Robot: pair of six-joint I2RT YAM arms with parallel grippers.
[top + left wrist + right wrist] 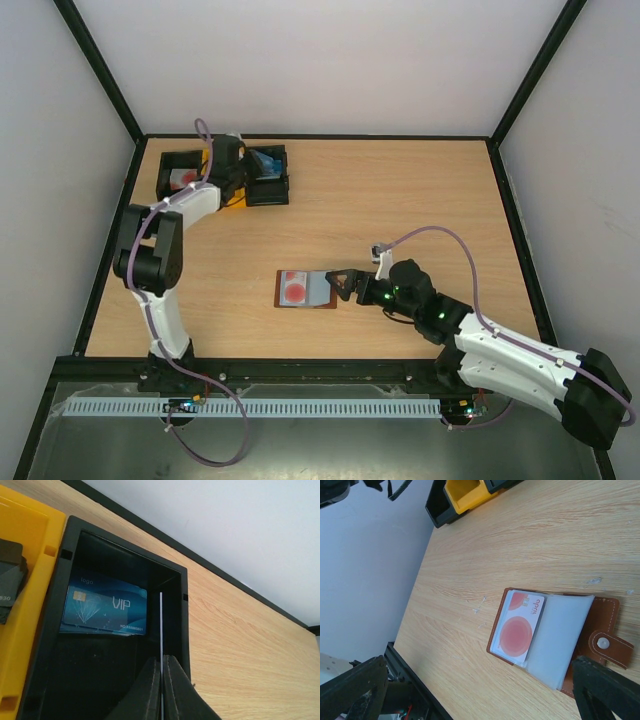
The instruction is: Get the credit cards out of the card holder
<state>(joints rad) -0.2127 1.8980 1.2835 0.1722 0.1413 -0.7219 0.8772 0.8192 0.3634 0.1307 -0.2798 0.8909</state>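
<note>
The brown card holder lies open on the table, a white card with red circles in its clear left pocket. It also shows in the right wrist view. My right gripper is wide open and empty at the holder's right edge; its fingers are above that edge. My left gripper is shut on a thin card, seen edge-on, over a black bin. A blue VIP card lies in that bin. A black card lies in the yellow bin.
Several bins stand at the back left: a black bin holding something red and white, the yellow one under the left arm, and the black one with the blue card. Black frame rails border the table.
</note>
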